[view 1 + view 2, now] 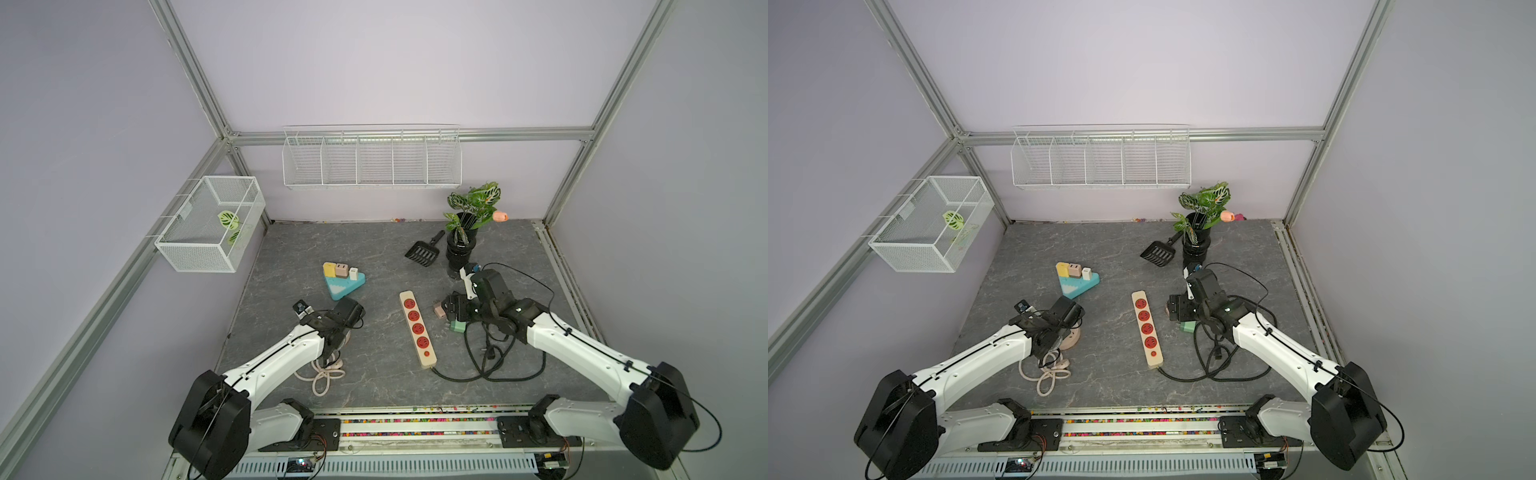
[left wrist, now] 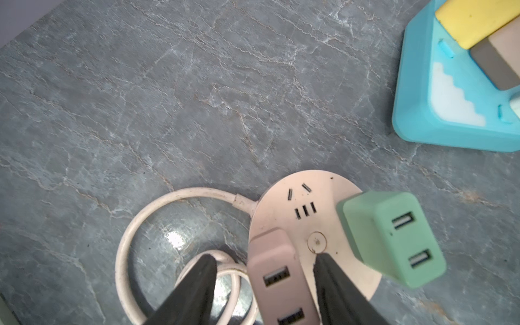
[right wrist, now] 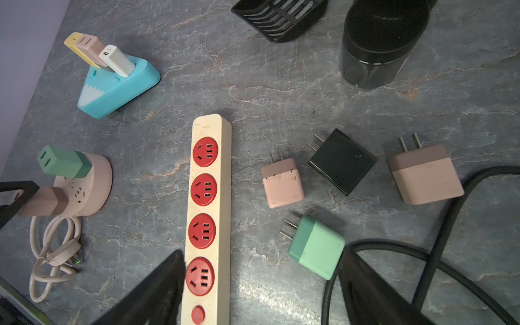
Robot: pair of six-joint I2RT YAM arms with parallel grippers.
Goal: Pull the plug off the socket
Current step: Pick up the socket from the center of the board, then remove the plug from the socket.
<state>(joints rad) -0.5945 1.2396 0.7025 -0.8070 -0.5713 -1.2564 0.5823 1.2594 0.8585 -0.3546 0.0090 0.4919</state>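
Observation:
A round pink socket (image 2: pixel 284 208) lies on the grey table, with a pink plug (image 2: pixel 277 275) and a green plug (image 2: pixel 391 239) standing in it. My left gripper (image 2: pixel 267 256) straddles the pink plug. Its fingers (image 2: pixel 197 284) stand either side of the plug with a narrow gap showing, and it is closing. In the right wrist view the same socket (image 3: pixel 92 183) shows both plugs (image 3: pixel 45 201) seated. From above, the left wrist (image 1: pixel 345 320) hides most of the socket (image 1: pixel 1071 338). My right gripper (image 3: pixel 261 267) hangs open above the table, holding nothing.
A cream power strip with red outlets (image 1: pixel 417 328) lies mid-table. A blue triangular socket (image 1: pixel 344 286) holds three plugs. Several loose plugs (image 3: pixel 282 183) and a black cable (image 1: pixel 490 365) lie under the right arm. A plant pot (image 1: pixel 461 249) and black scoop (image 1: pixel 424 249) stand behind.

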